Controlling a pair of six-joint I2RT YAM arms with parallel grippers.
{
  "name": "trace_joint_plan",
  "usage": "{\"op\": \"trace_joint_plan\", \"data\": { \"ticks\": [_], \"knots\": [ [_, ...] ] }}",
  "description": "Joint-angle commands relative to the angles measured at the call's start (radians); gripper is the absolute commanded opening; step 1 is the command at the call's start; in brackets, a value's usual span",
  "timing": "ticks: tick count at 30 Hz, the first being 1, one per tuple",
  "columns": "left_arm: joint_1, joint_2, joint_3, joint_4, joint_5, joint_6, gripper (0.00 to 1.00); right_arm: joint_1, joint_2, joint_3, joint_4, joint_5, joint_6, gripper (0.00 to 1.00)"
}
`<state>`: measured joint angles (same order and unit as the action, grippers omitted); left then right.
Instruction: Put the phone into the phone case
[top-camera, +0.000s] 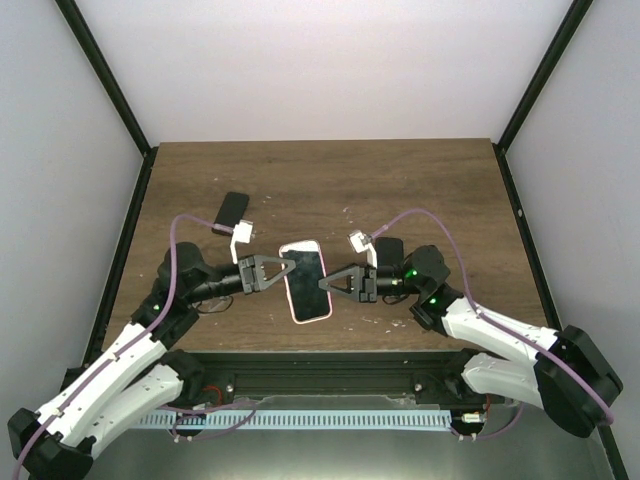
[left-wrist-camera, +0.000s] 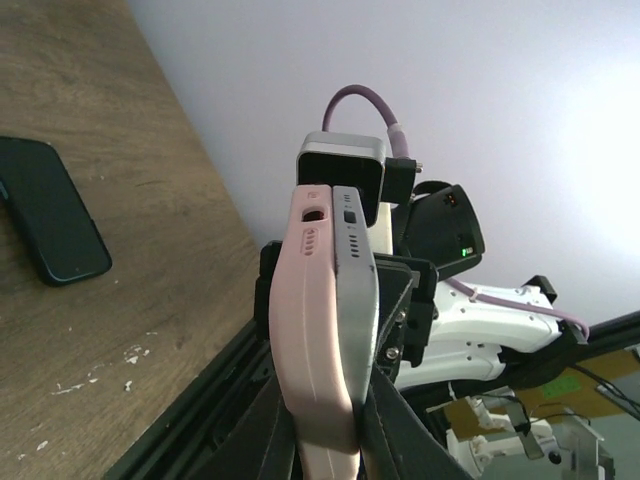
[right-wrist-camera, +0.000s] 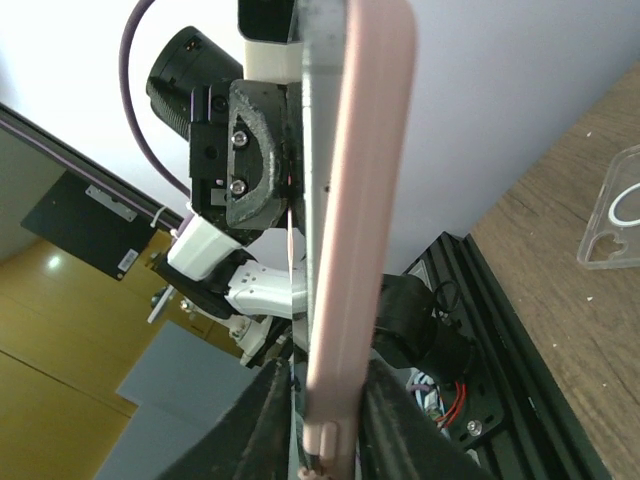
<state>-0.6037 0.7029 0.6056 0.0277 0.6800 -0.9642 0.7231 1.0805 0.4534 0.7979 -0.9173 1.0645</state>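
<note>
the left gripper (top-camera: 284, 272) and right gripper (top-camera: 330, 284) are both pinching the phone (top-camera: 306, 280) by its long edges, holding it above the table (top-camera: 420, 190). the phone is lying against the pink case (left-wrist-camera: 312, 330).

Pink, black and grey above a brown wood-grain top

The slim glass-fronted phone (top-camera: 305, 283) has a glossy black screen and a grey metal edge, and the pale pink soft phone case (left-wrist-camera: 312, 340) lies against its back. The second flat black phone (top-camera: 231, 210) lies near the far left corner. The dark brown wooden worktop (top-camera: 420, 190) shows streaky grain with small white scuffs. The thick round cable (left-wrist-camera: 358, 90) is purple.
</note>
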Motion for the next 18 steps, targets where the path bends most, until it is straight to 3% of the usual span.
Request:
{"op": "trace_joint_plan", "data": {
  "ticks": [1,5,8,11,12,18],
  "knots": [
    [0.0,0.01,-0.032,0.044,0.012,0.01,0.0,0.004,-0.02,-0.005,0.075,-0.002,0.008,0.25],
    [0.0,0.01,-0.059,0.072,0.02,0.004,0.02,0.004,-0.025,0.002,0.073,0.008,0.02,0.23],
    [0.0,0.005,-0.055,0.074,0.024,-0.009,0.18,0.004,-0.026,0.014,0.072,-0.012,0.001,0.12],
    [0.001,0.001,-0.037,0.069,0.021,-0.025,0.41,0.004,-0.046,0.015,0.03,-0.016,-0.053,0.1],
    [0.001,0.0,-0.033,0.073,0.021,-0.036,0.44,0.004,-0.055,0.011,0.023,-0.019,-0.065,0.1],
    [0.0,-0.011,-0.025,0.126,0.016,-0.112,0.44,0.004,-0.085,-0.018,0.014,-0.036,-0.091,0.1]
  ]
}}
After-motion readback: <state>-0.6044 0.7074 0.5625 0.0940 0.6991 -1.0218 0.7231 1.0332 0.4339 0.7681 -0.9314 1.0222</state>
